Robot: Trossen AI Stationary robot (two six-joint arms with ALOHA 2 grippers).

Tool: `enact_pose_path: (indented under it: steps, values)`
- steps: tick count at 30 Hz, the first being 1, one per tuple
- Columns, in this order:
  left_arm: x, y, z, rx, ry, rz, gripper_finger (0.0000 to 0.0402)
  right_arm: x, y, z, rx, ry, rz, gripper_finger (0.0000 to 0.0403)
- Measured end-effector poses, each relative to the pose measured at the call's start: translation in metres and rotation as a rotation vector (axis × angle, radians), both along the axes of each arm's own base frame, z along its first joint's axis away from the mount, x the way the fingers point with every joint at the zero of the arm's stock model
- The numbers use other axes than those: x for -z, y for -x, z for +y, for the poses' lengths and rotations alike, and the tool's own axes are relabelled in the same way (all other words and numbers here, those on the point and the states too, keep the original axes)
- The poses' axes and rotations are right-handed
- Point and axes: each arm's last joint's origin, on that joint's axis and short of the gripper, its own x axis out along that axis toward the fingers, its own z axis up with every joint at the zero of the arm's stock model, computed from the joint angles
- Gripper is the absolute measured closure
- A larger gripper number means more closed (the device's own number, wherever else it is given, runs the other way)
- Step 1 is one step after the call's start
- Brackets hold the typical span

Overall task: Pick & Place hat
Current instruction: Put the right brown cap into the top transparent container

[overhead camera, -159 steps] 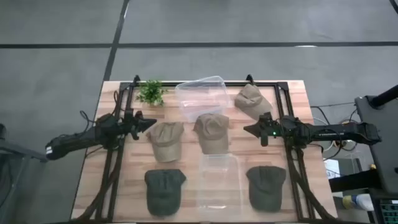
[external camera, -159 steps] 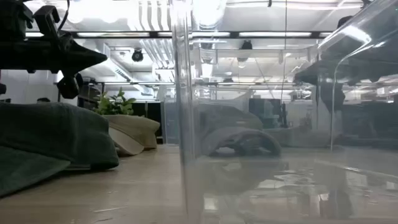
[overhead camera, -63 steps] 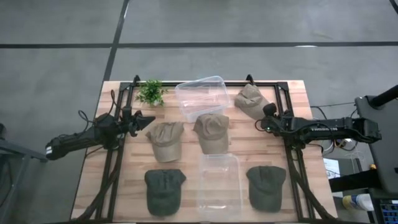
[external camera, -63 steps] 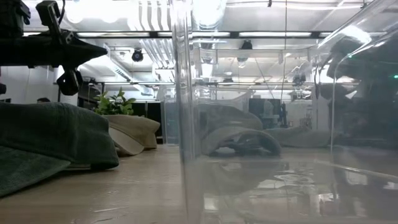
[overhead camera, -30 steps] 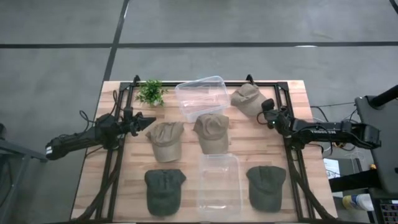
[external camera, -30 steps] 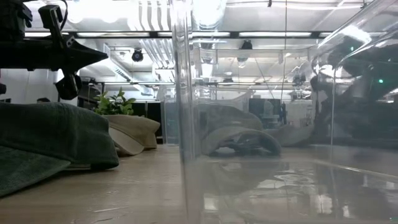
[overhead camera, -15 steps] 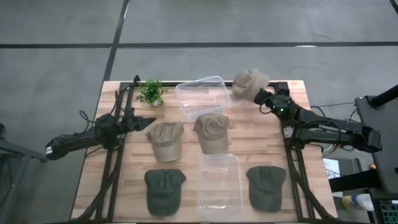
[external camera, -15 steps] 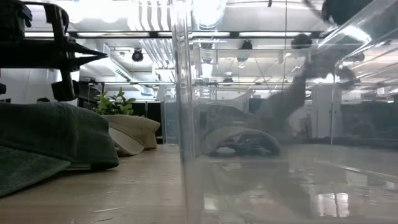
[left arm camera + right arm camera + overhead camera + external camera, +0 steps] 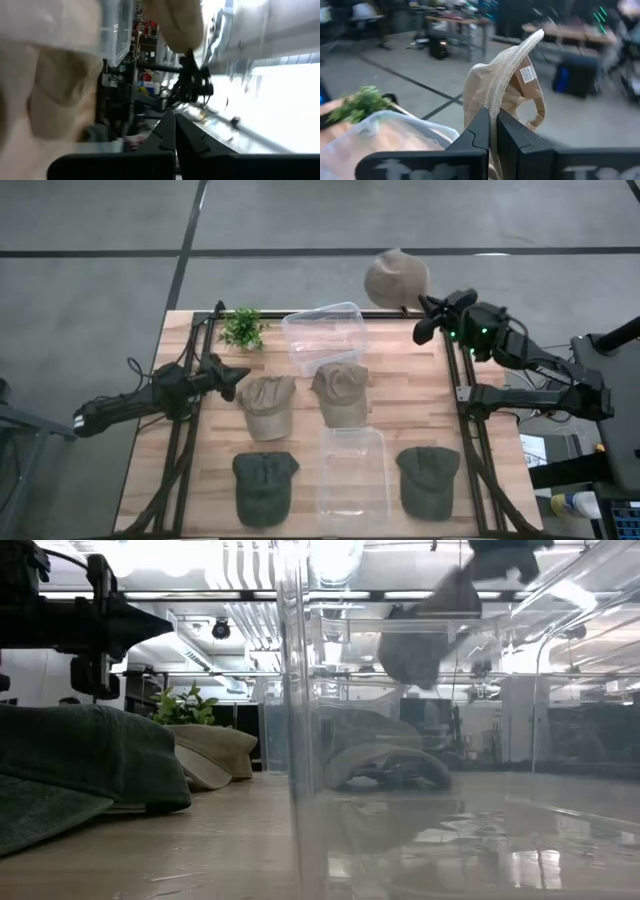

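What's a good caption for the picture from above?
Right end effector lifts a tan hat past the table's far edge.

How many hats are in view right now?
5: tan hat held in the right tool; two tan mid-table; two dark green at the near edge.

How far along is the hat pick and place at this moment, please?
Done: the right gripper has the tan hat pinched and lifted off the table. In hand: carrying it. Left: setting it down; both clear bins look empty, five hats remain. The left gripper waits, shut.
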Motion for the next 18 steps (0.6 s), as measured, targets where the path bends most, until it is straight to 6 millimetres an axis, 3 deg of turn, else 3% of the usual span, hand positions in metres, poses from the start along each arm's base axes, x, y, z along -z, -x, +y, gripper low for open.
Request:
enact_pose_path:
  steps: [4,8,13,18]
  values:
    - [-0.004,0.001,0.001,-0.033,0.092,-0.070,0.0401,-0.032,-0.007,0.004,-0.157,0.154,0.120,0.0393]
    - [-0.011,0.003,0.004,-0.125,0.133,-0.159,0.0401,-0.050,-0.023,0.005,-0.244,0.244,0.301,0.0393]
    - [-0.031,0.010,0.006,-0.261,0.065,-0.195,0.0395,-0.058,-0.056,0.001,-0.331,0.321,0.539,0.0393]
    - [-0.056,0.011,0.006,-0.300,-0.010,-0.182,0.0343,-0.053,-0.100,0.002,-0.433,0.447,0.736,0.0392]
